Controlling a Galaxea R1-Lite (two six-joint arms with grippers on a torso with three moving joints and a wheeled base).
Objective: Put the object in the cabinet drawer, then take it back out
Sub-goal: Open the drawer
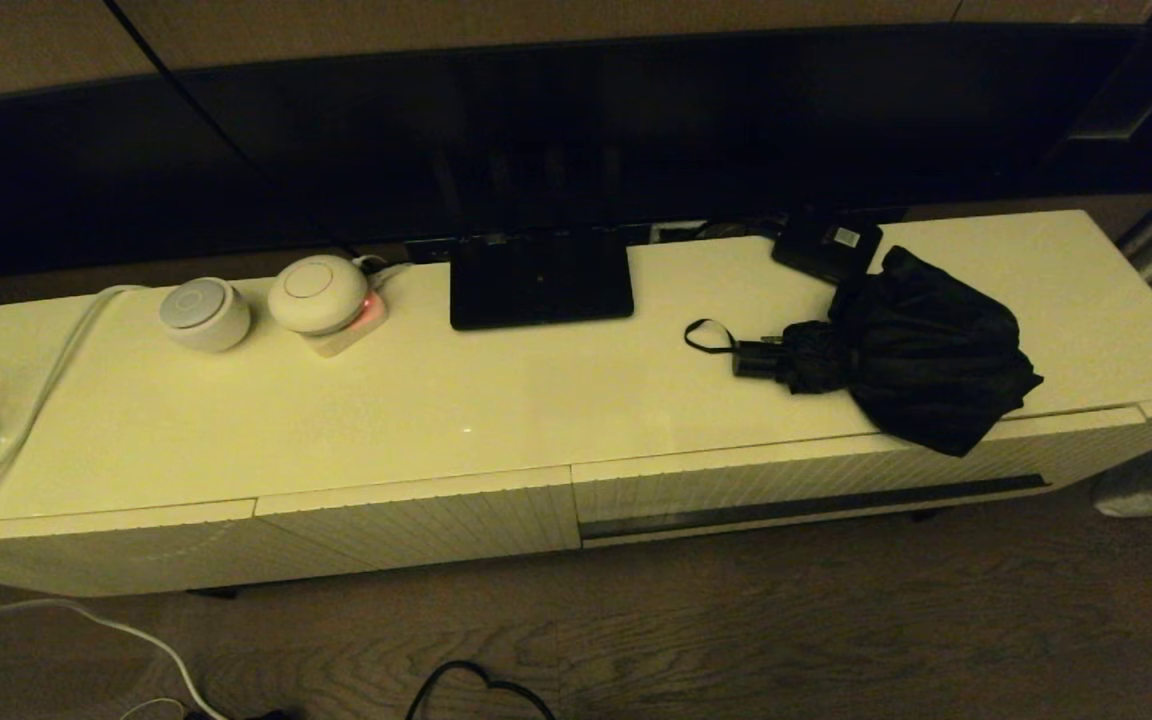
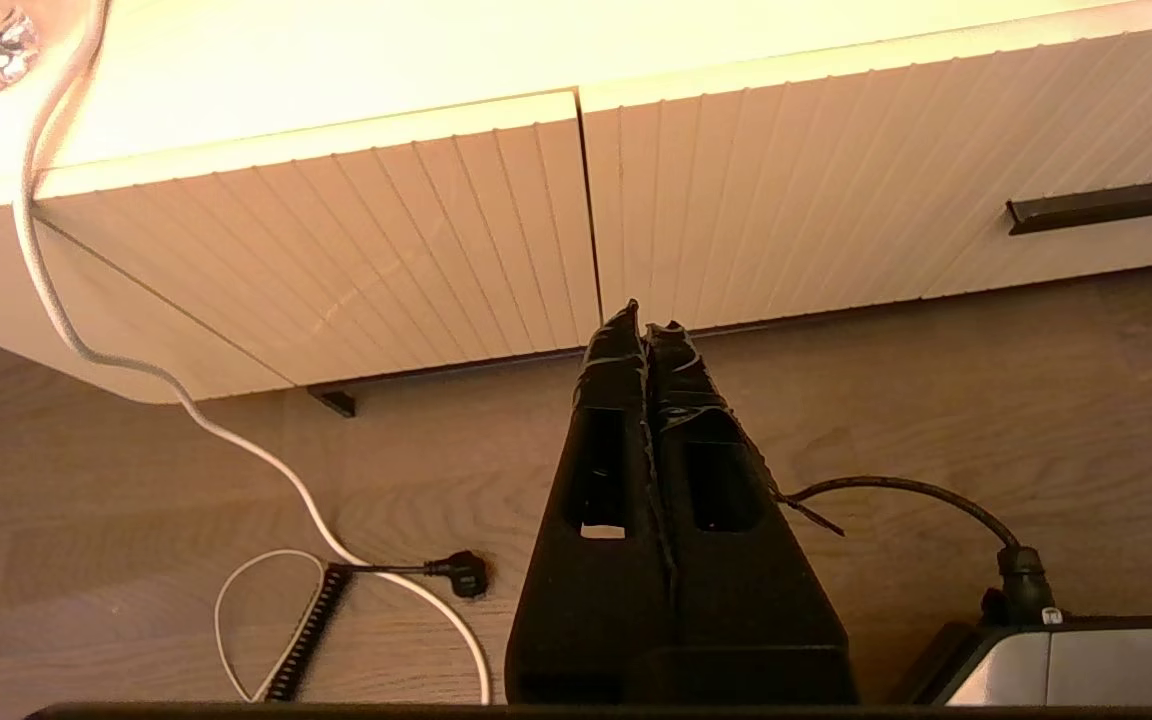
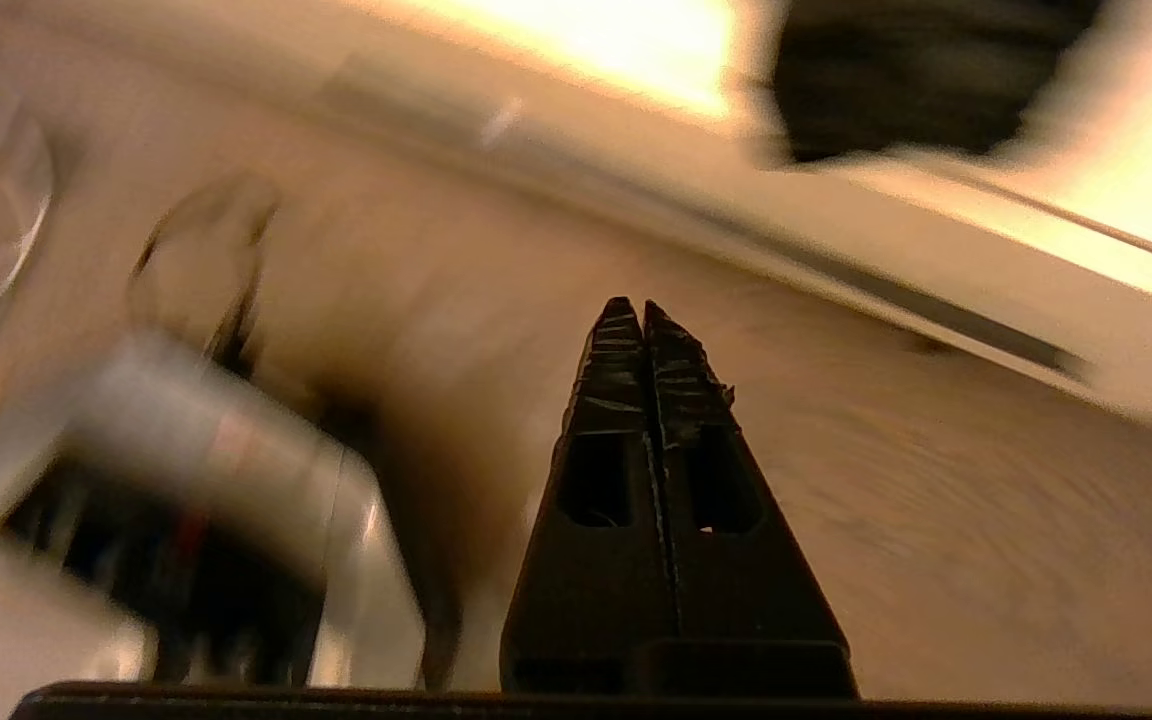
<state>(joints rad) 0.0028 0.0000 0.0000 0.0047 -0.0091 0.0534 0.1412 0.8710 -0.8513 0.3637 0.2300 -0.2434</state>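
The black folding umbrella with baggy fabric canopy [image 1: 896, 345] lies on the cream cabinet top, above the closed ribbed cream-white drawer [image 1: 816, 480]. Left end effector [image 2: 644, 330] and right end effector [image 3: 644, 308] hang closed, empty, above the floor.

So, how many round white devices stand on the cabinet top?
2: the grey-topped round device near the left end, and the white-topped round device just right of it, on a base.

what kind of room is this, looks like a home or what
Most likely a home living room. A long low cream cabinet carries what looks like a big dark TV screen on a black stand. A folded umbrella and two small round white gadgets lie on top, above a wood-look floor.
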